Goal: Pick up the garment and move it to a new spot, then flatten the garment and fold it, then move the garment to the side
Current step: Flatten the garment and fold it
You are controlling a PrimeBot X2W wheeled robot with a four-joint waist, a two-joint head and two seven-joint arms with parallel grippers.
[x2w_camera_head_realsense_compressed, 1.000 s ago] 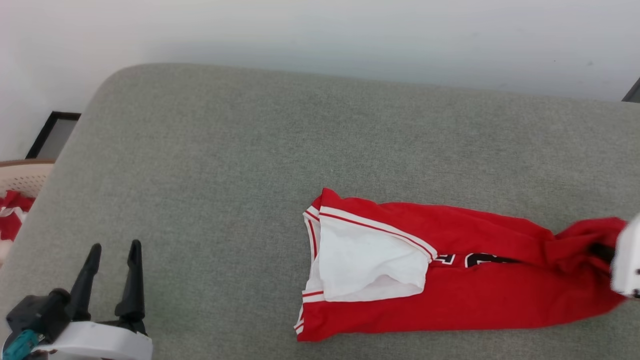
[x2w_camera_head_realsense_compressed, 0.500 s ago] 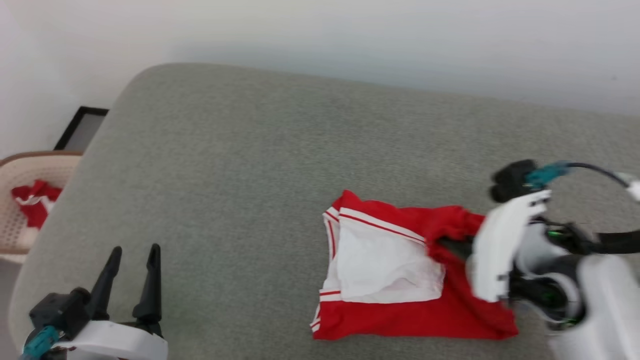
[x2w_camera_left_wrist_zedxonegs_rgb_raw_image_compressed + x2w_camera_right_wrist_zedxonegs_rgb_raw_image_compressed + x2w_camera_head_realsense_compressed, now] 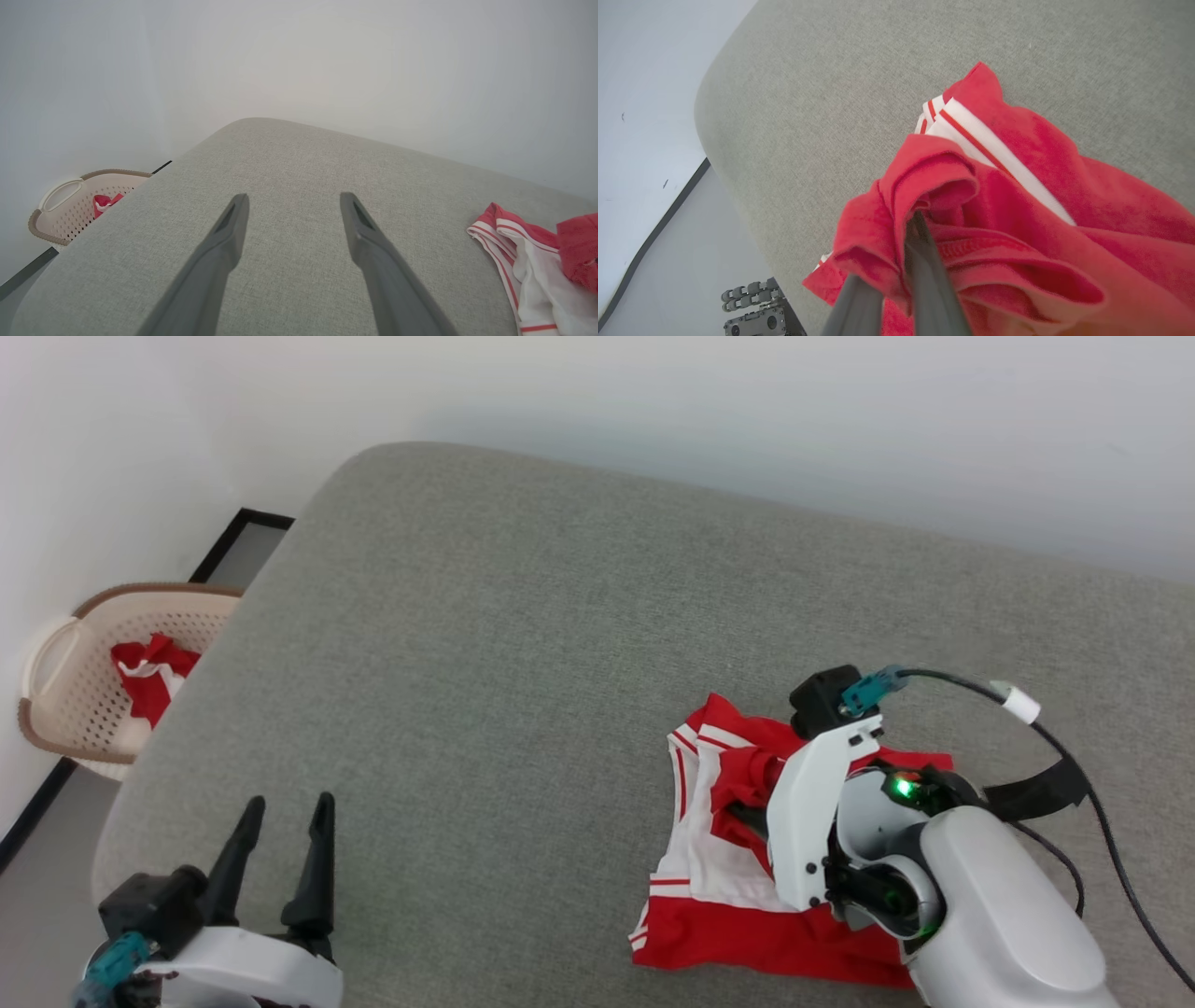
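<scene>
A wide grey upholstered cushion (image 3: 485,663) with rounded corners takes up most of the head view. A plain pale wall (image 3: 653,401) stands behind it, and a strip of grey floor (image 3: 51,859) shows at the lower left.

The robot's right arm (image 3: 999,905), white and rounded with small green lights, reaches in from the lower right. A black cable (image 3: 1074,756) loops out beside it.

The shirt (image 3: 747,938) lies on the cushion, right of centre and near the front edge, partly under that arm. It is red and bunched up. A white sleeve with red-and-white striped trim lies at its left end, and a flat red hem lies along the front.

A cream laundry basket (image 3: 79,705) with a brown rim sits on the floor beyond the cushion's left edge. It holds a small wad of red and white cloth (image 3: 149,672).

The left gripper (image 3: 289,803) hovers over the cushion's front left corner, well apart from the shirt. Its two dark fingers are spread wide, with nothing between them.

The right gripper (image 3: 911,228) has its fingers pressed nearly together. They are pinching a fold of the shirt's red fabric, which drapes over and around them in the right wrist view.
</scene>
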